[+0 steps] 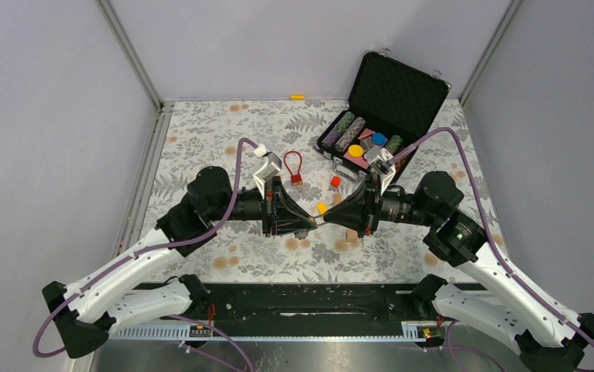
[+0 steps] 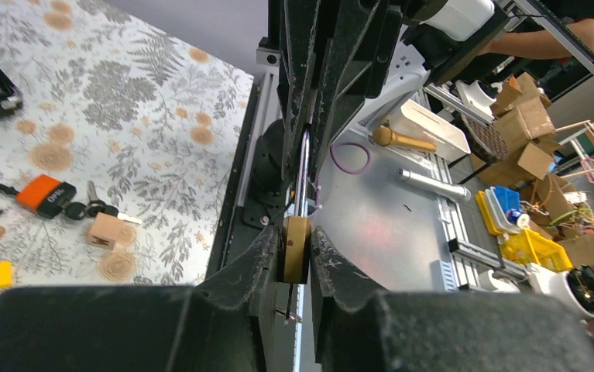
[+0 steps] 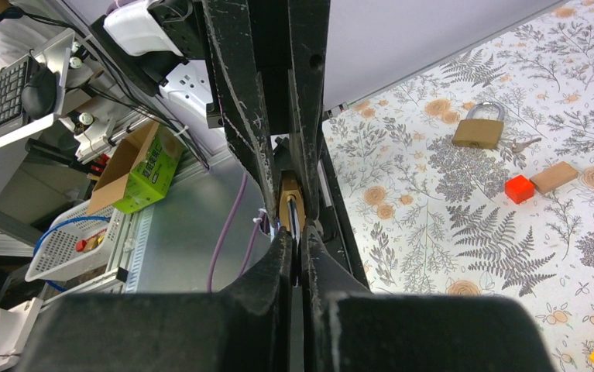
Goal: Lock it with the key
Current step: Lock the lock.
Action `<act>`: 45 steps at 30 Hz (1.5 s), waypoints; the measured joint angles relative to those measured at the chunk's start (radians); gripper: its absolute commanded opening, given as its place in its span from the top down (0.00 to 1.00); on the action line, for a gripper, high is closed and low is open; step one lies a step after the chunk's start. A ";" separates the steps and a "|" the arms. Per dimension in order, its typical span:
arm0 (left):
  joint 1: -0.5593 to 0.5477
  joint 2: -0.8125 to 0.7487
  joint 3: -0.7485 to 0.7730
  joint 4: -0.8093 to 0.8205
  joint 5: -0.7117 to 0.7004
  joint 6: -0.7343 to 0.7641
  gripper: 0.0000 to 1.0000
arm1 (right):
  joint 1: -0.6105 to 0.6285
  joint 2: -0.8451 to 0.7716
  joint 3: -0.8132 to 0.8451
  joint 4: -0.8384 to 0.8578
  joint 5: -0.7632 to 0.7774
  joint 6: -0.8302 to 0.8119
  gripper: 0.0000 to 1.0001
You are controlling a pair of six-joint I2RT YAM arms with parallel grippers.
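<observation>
My left gripper is shut on a brass padlock and holds it above the middle of the table. In the left wrist view its jaws clamp the lock's flat sides. A silver stem runs from the lock into the fingers of my right gripper. In the right wrist view my right gripper is shut on the silver shackle, right against the brass padlock. The two grippers meet tip to tip. The keyhole itself is hidden.
An open black case with poker chips stands at the back right. A red cable lock, a red cube, a yellow block and a wooden block lie near the grippers. A second brass padlock lies on the cloth.
</observation>
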 measured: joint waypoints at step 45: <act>-0.008 0.140 0.061 -0.110 0.152 0.184 0.60 | 0.112 0.129 0.119 -0.200 0.114 -0.126 1.00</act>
